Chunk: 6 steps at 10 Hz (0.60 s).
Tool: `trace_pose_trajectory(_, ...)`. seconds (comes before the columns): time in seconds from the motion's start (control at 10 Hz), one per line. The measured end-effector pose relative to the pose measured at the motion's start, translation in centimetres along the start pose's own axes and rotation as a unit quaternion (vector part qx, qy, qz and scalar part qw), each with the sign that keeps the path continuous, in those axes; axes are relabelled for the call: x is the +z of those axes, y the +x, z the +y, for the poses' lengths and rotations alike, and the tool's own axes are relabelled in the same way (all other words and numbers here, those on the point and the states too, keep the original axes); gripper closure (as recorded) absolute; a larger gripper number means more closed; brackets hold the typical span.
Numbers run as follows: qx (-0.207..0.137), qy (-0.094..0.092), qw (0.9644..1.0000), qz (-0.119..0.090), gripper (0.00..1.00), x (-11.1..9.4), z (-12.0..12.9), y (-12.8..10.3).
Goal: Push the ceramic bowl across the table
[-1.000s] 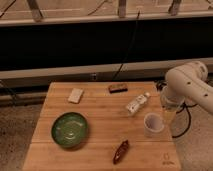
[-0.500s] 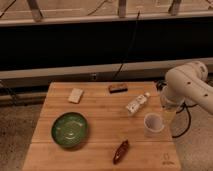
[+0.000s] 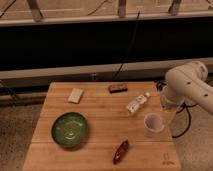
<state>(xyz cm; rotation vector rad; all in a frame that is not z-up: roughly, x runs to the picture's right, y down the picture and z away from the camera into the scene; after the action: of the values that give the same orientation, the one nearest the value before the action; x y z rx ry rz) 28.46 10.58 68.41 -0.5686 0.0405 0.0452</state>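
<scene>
- Glossy green, round ceramic bowl (image 3: 70,130) sits front-left on the light-brown wooden plank table (image 3: 100,116).
- The gripper (image 3: 169,115) hangs at the table's right edge, just beside a whitish translucent cup (image 3: 153,124) and well apart from the bowl; its grip state is not discernible.

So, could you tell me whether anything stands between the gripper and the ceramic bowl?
Yes. The gripper hangs at the right edge of the table, and the ceramic bowl sits towards the left. The whitish cup stands beside the gripper on that line, and the small bottle lies just off it.
</scene>
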Motion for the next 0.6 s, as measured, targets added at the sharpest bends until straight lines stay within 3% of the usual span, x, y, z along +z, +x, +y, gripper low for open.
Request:
trace_pose_trajectory(0.3, -0.002, -0.001, 1.0000, 0.002, 0.20, 0.2, 0.1, -0.1)
trace_pose_trajectory(0.6, -0.030, -0.007, 0.9995, 0.008, 0.20, 1.5, 0.4, -4.3)
